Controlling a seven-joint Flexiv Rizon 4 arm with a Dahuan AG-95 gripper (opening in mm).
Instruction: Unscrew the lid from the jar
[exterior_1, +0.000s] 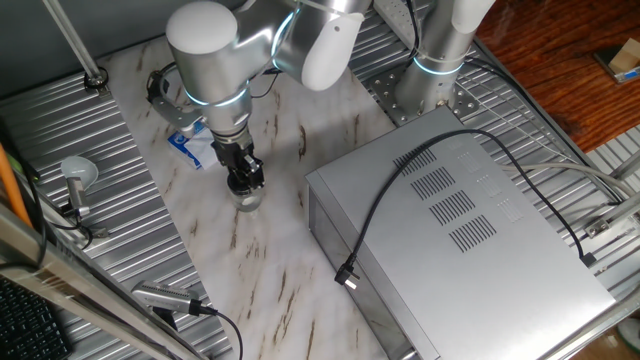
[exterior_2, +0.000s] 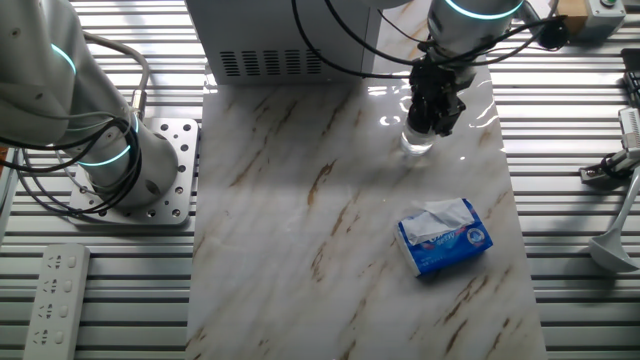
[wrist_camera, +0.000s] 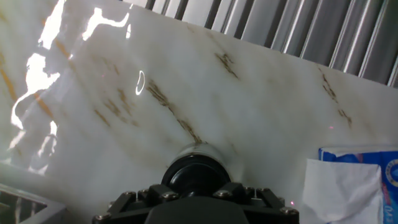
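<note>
1. The jar (exterior_1: 247, 200) stood upright on the marble worktop (exterior_1: 280, 270), between the grey metal box (exterior_1: 460, 230) and the blue-and-white tissue packet (exterior_2: 445, 238).
2. Its black lid (wrist_camera: 195, 173) was on top, right under the gripper (exterior_1: 244, 178).
3. The fingers (exterior_2: 437, 108) were down around the lid and looked closed on it, but the views were too small to be sure.
4. The jar looked small and light, so it could spin or tip when the lid turned.
5. Its clear sides looked smooth and slippery, and might break if it fell.
6. The best place to hold was the lid's round edge, squeezed from two sides.
</note>
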